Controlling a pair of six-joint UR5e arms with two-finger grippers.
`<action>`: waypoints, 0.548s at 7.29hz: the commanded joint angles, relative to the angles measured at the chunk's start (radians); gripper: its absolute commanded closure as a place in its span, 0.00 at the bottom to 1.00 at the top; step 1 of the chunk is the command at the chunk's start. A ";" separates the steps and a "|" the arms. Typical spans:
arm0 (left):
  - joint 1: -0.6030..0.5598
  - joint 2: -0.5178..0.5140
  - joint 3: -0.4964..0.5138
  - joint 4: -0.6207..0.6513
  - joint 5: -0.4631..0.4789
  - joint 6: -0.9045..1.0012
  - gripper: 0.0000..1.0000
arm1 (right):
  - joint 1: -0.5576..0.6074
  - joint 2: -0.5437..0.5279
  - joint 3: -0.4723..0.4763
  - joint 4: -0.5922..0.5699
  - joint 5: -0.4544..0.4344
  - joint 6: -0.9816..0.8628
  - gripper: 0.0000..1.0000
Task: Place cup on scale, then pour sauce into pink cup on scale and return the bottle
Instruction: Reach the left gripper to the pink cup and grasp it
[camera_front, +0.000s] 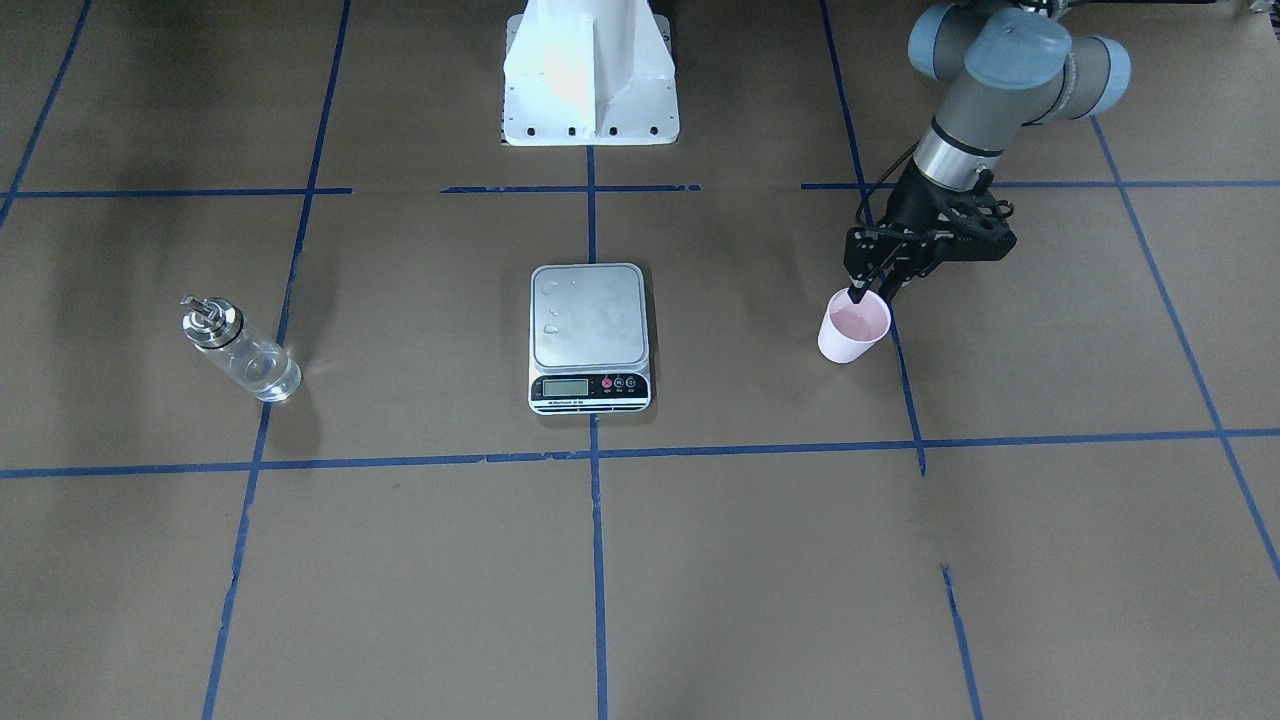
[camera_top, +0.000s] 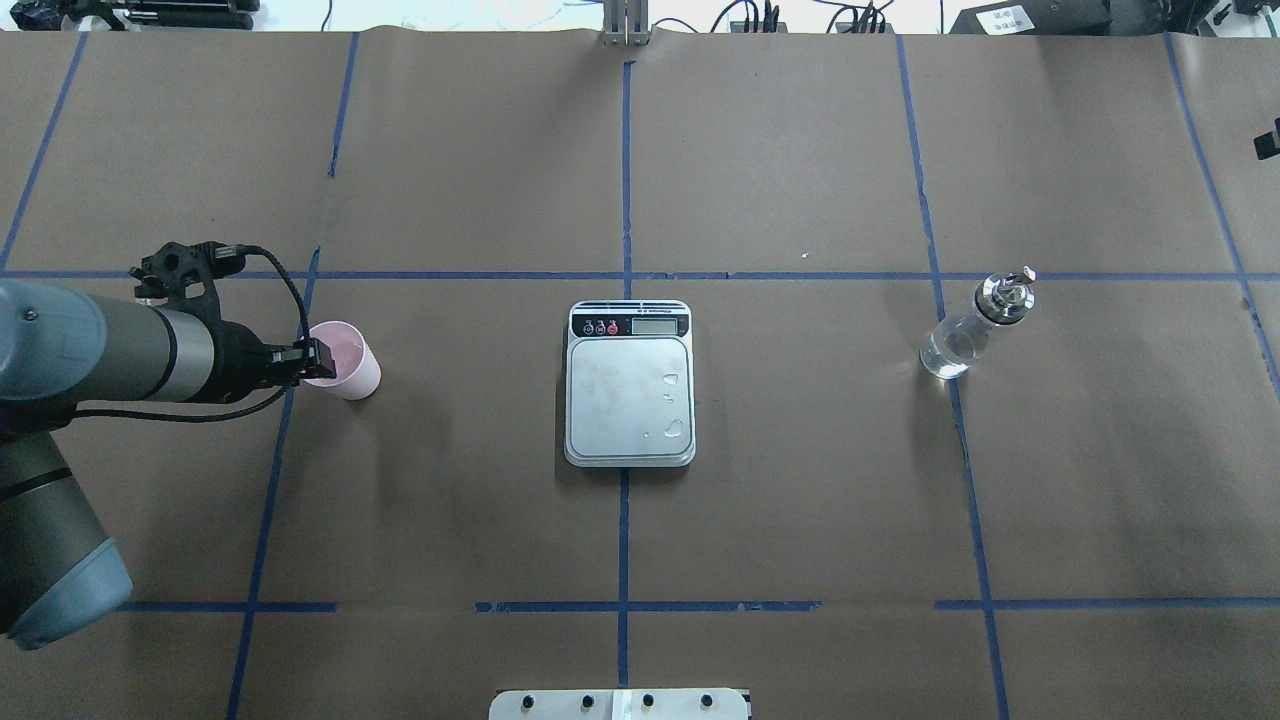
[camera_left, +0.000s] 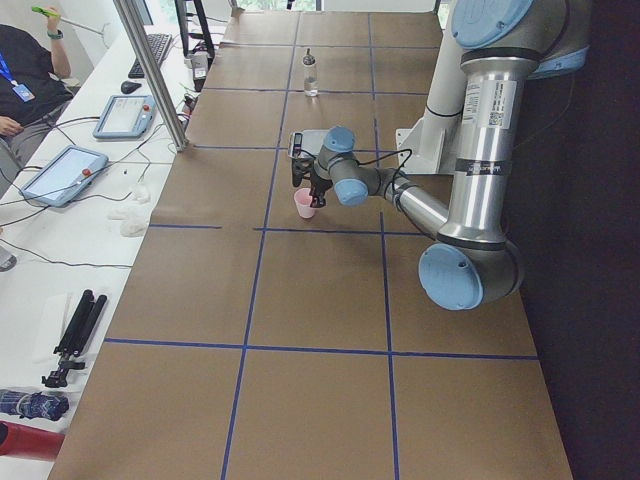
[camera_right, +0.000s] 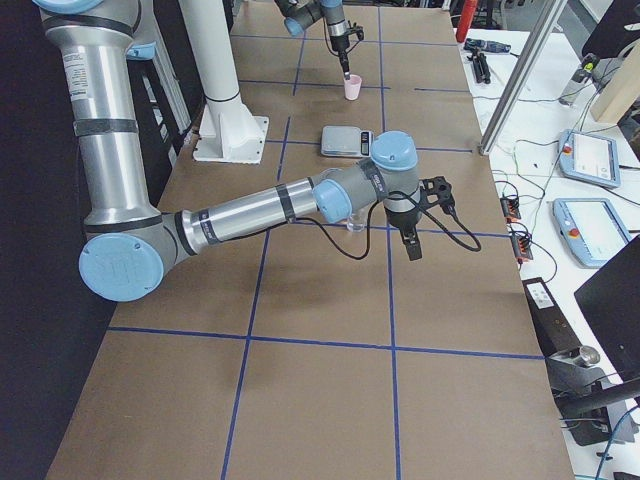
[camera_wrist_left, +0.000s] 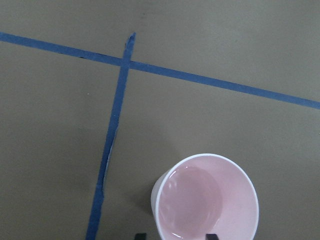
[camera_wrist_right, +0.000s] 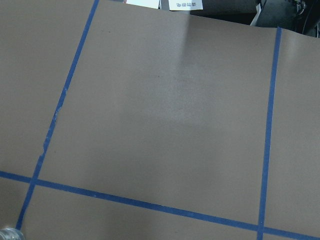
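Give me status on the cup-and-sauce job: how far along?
Nothing is finished yet. In hand: the left pincer is open and straddles the rim of the cup, one finger inside. The cup stands on the table, apart from the scale. Left to do: set the cup on the scale, pour, then return the bottle, which stands untouched on the robot's right side.

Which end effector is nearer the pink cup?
Left. The left end effector is at the rim of the cup; the right end effector hangs far off, beyond the scale, near the bottle.
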 joint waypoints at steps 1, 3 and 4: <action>-0.011 -0.039 0.057 0.001 -0.003 0.013 0.50 | 0.000 0.001 0.001 0.000 0.000 0.002 0.00; -0.014 -0.033 0.051 0.001 -0.003 0.033 1.00 | 0.000 0.001 0.002 0.000 0.000 0.002 0.00; -0.020 -0.032 0.048 0.001 -0.003 0.037 1.00 | 0.000 0.001 0.004 0.000 0.000 0.002 0.00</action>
